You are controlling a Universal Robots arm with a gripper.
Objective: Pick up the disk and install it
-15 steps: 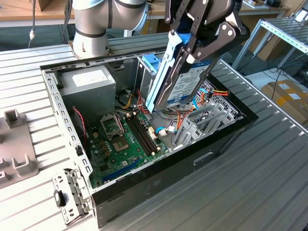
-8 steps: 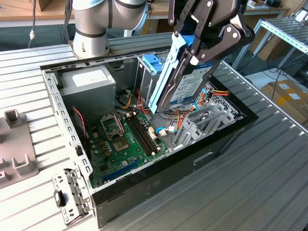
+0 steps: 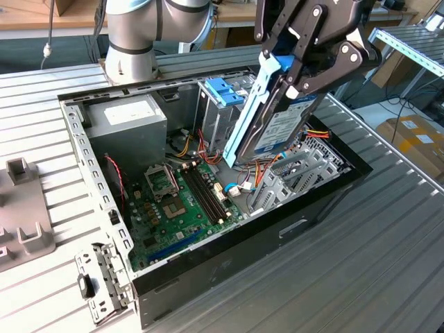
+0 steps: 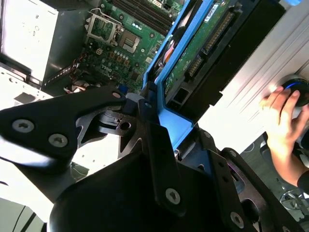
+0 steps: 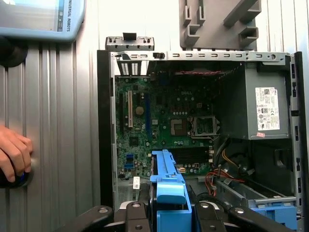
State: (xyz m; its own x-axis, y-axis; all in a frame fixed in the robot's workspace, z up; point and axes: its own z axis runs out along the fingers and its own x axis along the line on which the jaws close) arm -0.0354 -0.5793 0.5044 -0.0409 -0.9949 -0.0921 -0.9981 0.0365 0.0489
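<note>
The disk [image 3: 277, 128] wears bright blue, the motherboard [image 3: 182, 208] green, the end effector [image 3: 290, 78] black, the table [image 3: 361, 263] ribbed grey.

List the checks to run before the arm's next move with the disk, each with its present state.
1. Grip: tool shut on the disk: ok.
2. Access: computer case open: ok.
3. Disk seated in the drive cage: not ok; it hangs tilted beside it.
4. Disk's lower end free of the cables: cannot tell.
5. Person's hand outside the case: ok.
</note>
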